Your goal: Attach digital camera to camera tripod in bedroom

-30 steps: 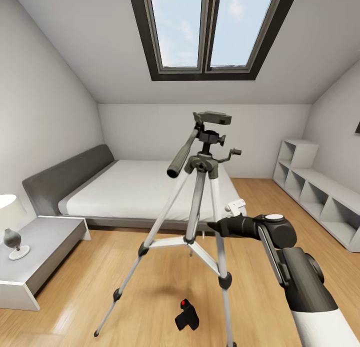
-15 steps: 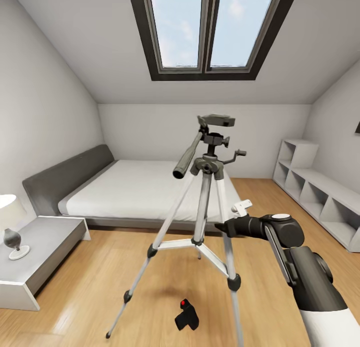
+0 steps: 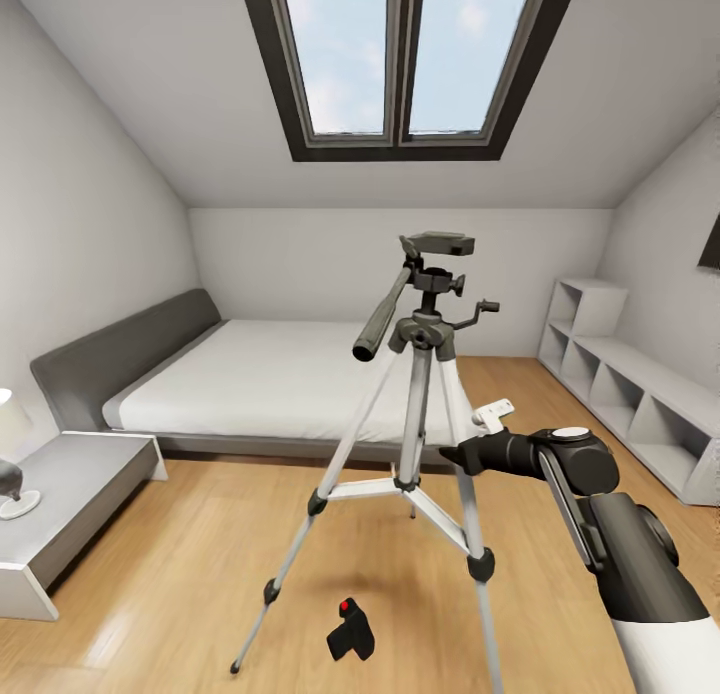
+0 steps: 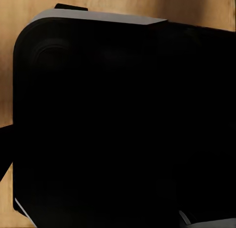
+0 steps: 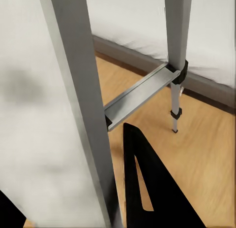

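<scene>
While the head cam looked across the bedroom, the camera tripod (image 3: 420,394) stood upright on the light wood floor (image 3: 160,574) at mid-frame, just in front of the bed (image 3: 260,379). Its three silver legs were spread, w/ dark grey joints low on each leg and a flat brace joining them partway up. At the top sat the dark grey head plate (image 3: 440,242), bare, w/ the long black pan handle (image 3: 384,316) slanting down toward the robot's left.

The digital camera (image 3: 349,633) lay on the floor betw. the tripod's front legs, near the bottom of the head view, well below the head plate and apart from both arms. Its red button (image 3: 346,606) faced up.

The right arm reached in from the lower right; the right gripper (image 3: 462,457) was close against the tripod's right-side leg, at abt the height of the brace. Head view didn't show how its fingers stood. In the right wrist view a silver leg (image 5: 81,105) ran close past the cam, and one dark finger (image 5: 152,188) showed beside it, so open or closed: can't tell.

Left wrist view was mostly a dark housing (image 4: 118,124) over wood floor; left gripper state: can't tell.

Skylight (image 3: 395,59) overhead, white cubby shelf (image 3: 625,394) along the right wall, grey nightstand (image 3: 70,494) w/ a lamp (image 3: 10,454) at left.
</scene>
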You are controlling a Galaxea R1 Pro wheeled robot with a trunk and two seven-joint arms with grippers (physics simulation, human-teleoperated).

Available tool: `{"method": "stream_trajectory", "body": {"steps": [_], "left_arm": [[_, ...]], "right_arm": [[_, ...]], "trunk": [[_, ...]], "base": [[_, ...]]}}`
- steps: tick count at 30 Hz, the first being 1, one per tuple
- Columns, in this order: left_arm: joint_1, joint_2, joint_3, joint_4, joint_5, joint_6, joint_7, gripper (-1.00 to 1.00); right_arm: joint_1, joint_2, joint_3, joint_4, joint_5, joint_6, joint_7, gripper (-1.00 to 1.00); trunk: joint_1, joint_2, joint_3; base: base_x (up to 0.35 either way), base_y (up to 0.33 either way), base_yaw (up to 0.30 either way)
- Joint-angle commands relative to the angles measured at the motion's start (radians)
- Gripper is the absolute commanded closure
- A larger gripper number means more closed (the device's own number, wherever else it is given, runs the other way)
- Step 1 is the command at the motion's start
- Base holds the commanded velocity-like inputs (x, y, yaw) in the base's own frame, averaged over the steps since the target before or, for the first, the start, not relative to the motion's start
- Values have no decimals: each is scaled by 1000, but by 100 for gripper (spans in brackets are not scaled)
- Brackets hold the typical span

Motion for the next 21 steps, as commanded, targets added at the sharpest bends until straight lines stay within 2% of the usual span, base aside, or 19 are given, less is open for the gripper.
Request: {"method": "stream_trajectory", "body": {"steps": [1,21], "left_arm": [[0,0,3,-1,9,-1,0,-100],[0,-5,3,0,11,-1,1,-100]], "right_arm": [[-1,-2,1,-1,6,2,9,100],[-1,-7,2,-1,6,2,10,100]], "trunk": [[0,-1,-1],[0,-1,-1]], "base": [[0,-277,0],[0,-282,0]]}}
